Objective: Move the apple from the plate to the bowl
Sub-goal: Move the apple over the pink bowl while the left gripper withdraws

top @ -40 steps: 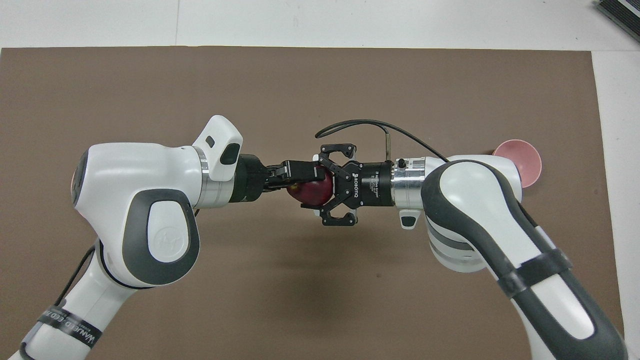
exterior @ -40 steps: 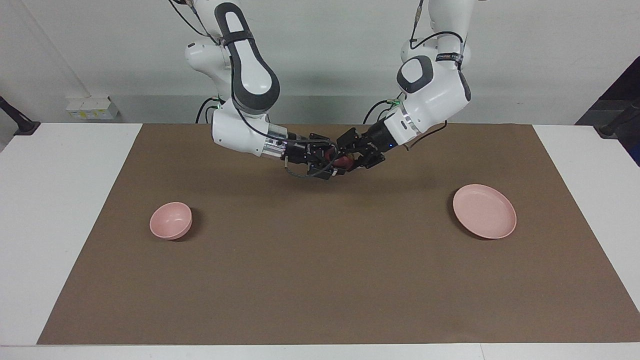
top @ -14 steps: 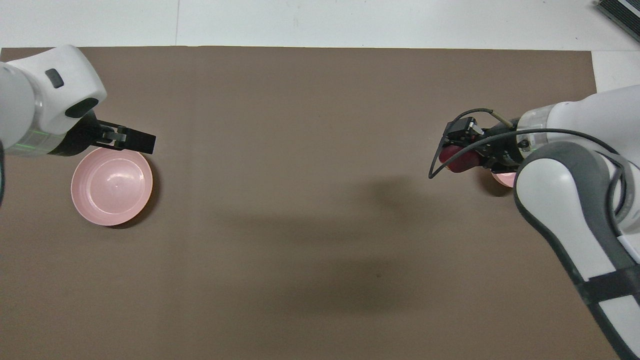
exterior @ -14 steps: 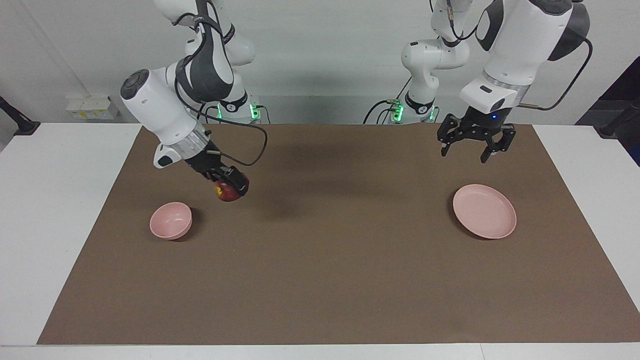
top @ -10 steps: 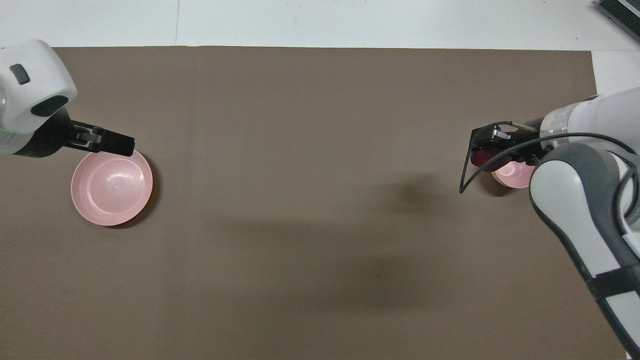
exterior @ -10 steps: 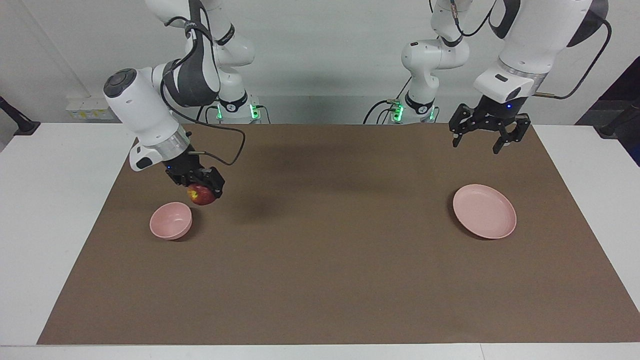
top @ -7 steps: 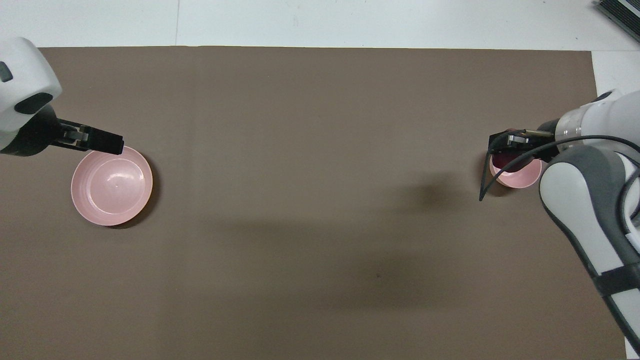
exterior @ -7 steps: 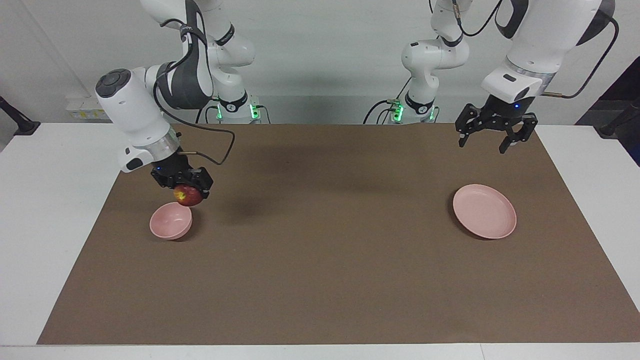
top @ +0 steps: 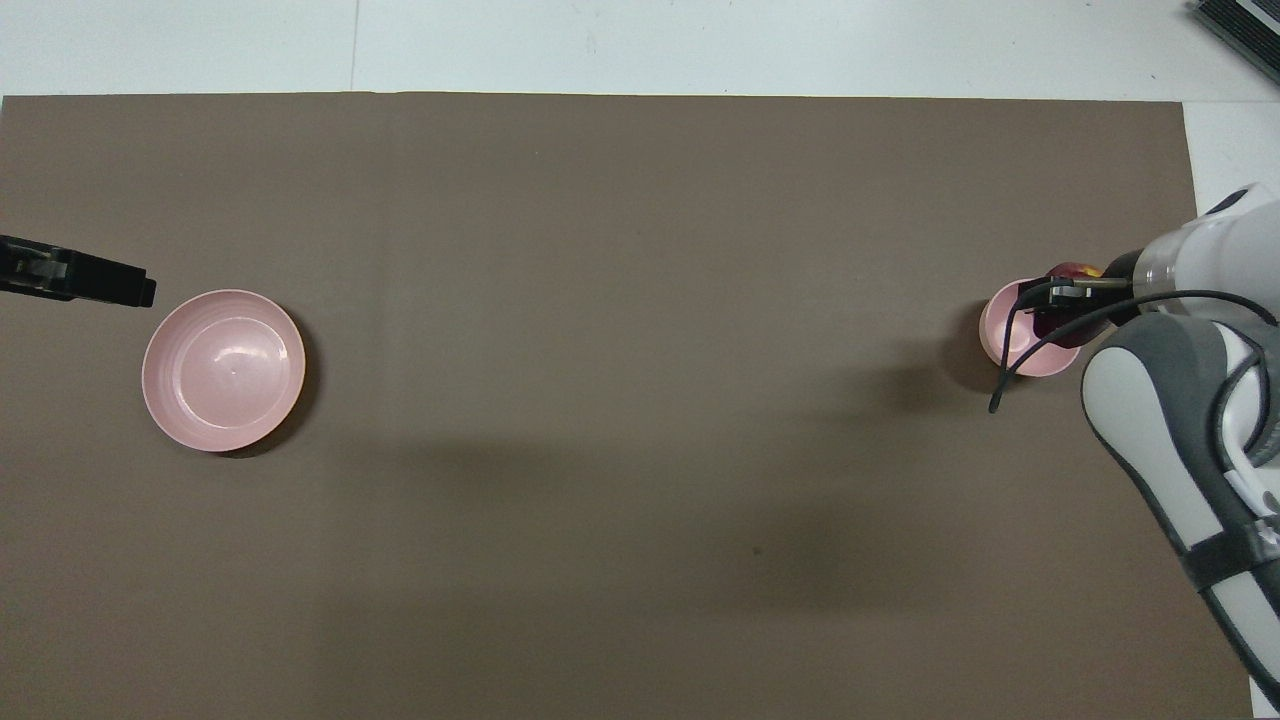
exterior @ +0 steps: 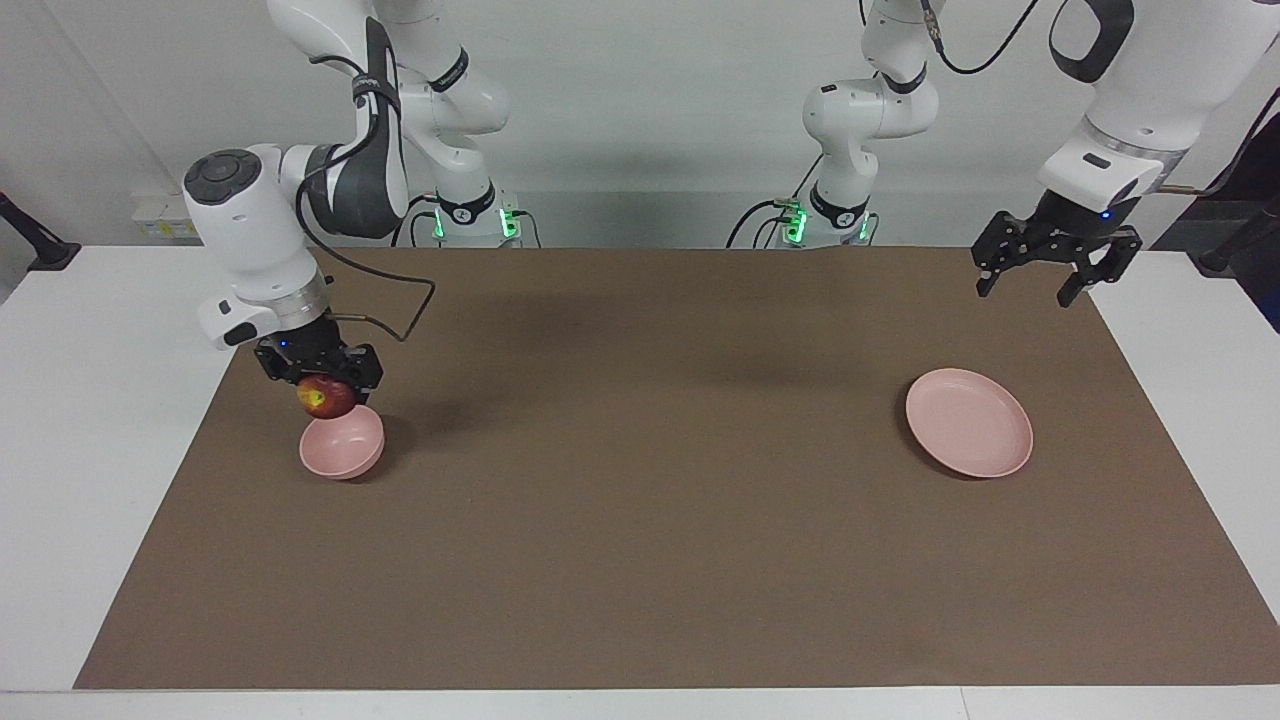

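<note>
Apple (exterior: 322, 398) — small, dark red with a yellowish patch; clamped in the right gripper (exterior: 320, 385), off the table, directly above the bowl (exterior: 342, 443) and close to its rim on the side toward the mat's right edge in the overhead view. Not in the bowl yet, not touching it as far as the facing view shows.

Bowl — small, deep, pale pink; on the brown mat (exterior: 640, 480) toward the right arm's end of the table. Nothing inside it. In the overhead view the right arm's wrist and cable cover part of it.

Plate (exterior: 969, 422) — wide, flat, pale pink; toward the left arm's end of the table, well apart from the bowl. Bare; the apple is off it.

Left gripper (exterior: 1044, 268) — fingers spread, holding nothing, raised near the mat's left edge in the overhead view, beside the plate; this arm is still moving away.

Task status — pickup from the plate and carry across look done. What is left, by my reading: centre the apple over the bowl's mouth, lower it a little, let go, lift clear.
</note>
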`<state>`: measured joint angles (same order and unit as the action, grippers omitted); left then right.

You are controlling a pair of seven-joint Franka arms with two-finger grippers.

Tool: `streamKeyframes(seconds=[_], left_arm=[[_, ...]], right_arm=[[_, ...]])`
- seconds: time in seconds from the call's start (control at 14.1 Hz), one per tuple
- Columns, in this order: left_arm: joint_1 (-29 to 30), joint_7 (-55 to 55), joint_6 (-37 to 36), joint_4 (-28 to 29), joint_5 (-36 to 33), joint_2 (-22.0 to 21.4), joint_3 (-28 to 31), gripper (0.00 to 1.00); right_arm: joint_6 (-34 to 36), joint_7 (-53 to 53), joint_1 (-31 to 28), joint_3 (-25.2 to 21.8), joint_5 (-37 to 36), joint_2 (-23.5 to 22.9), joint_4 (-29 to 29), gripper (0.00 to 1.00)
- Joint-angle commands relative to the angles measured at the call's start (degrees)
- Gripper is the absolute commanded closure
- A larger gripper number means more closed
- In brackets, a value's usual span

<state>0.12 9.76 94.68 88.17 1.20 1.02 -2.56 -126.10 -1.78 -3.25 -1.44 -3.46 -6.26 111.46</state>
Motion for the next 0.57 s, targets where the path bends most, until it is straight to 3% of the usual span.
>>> streamKeyframes(seconds=[0.0, 0.5], left_arm=[[-2.85, 0.96, -2.74, -0.54, -0.59, -1.02, 3.26, 0.00], [-2.50, 1.40, -13.46, -8.79, -1.03, 0.99, 3.79, 0.00]], right_arm=[[-5.02, 2.75, -1.06, 0.56, -3.64, 0.82, 3.06, 1.00], [-16.10, 2.22, -2.81, 0.65, -4.80, -5.24, 7.72, 1.00]])
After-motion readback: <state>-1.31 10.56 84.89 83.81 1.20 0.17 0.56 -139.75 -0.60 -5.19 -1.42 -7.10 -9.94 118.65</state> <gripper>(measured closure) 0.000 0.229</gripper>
